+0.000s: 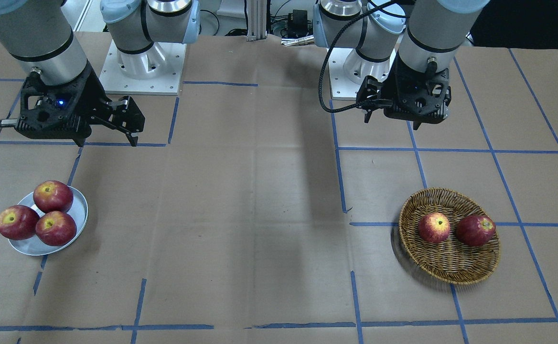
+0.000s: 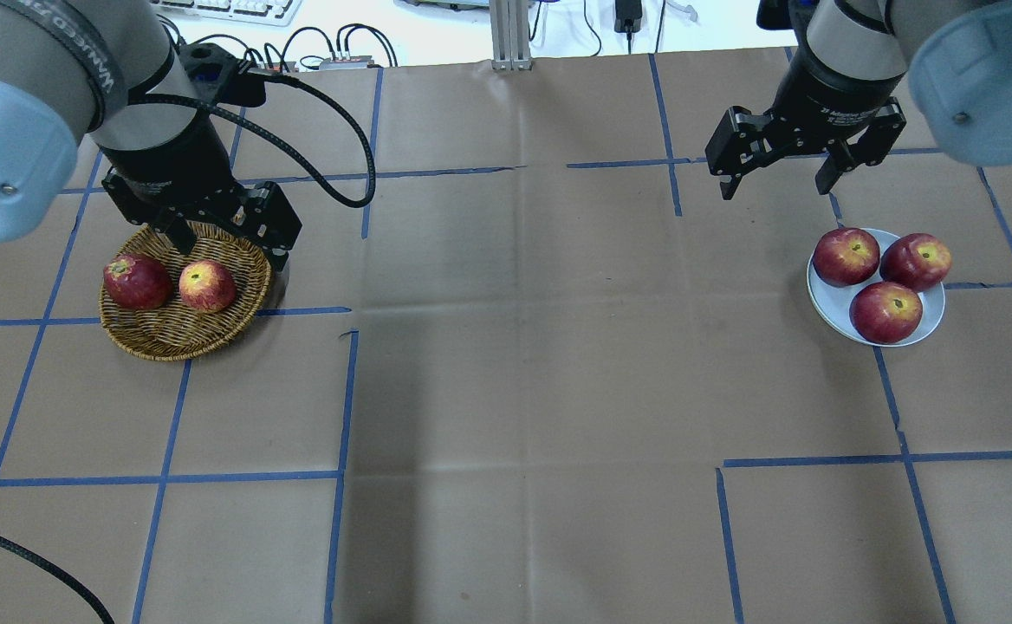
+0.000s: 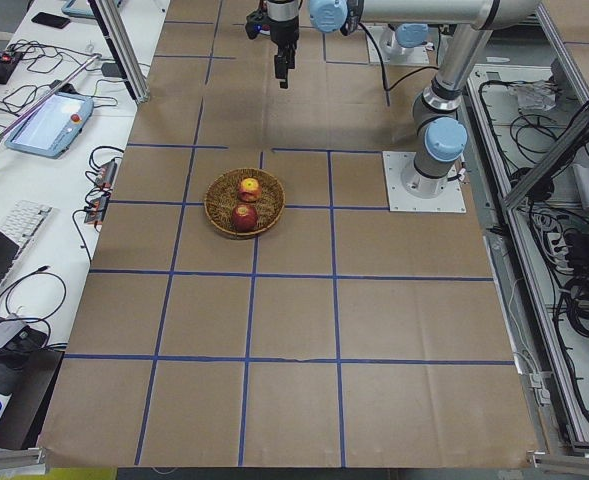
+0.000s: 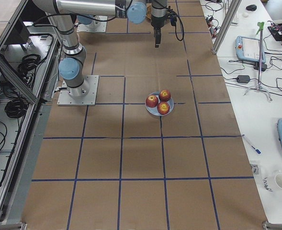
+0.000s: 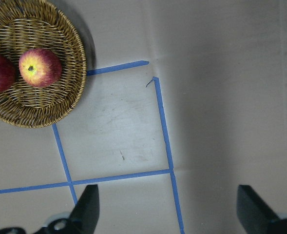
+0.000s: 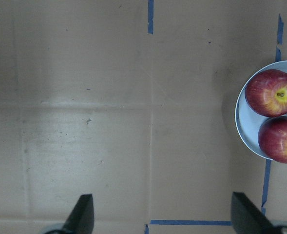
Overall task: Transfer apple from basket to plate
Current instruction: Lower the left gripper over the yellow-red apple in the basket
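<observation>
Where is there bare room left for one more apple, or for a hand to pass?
Widest free patch: the table between the basket and the plate. The plate is crowded: three apples fill it, leaving only slivers by the rim. The basket has bare weave on both sides of the apple and the darker apple.

The apple (image 2: 207, 285) is red with a broad yellow-orange blush around its stem. It sits stem-up in the basket (image 2: 168, 338), just beside a darker red apple (image 2: 136, 281) on its outer side. The basket is round, shallow, tan wicker and rests flat toward the left end of the tabletop. The plate (image 2: 827, 299) is small, round and pale grey-white. It lies flat toward the right end, well apart from the basket, and carries three deep-red apples (image 2: 885, 312).
</observation>
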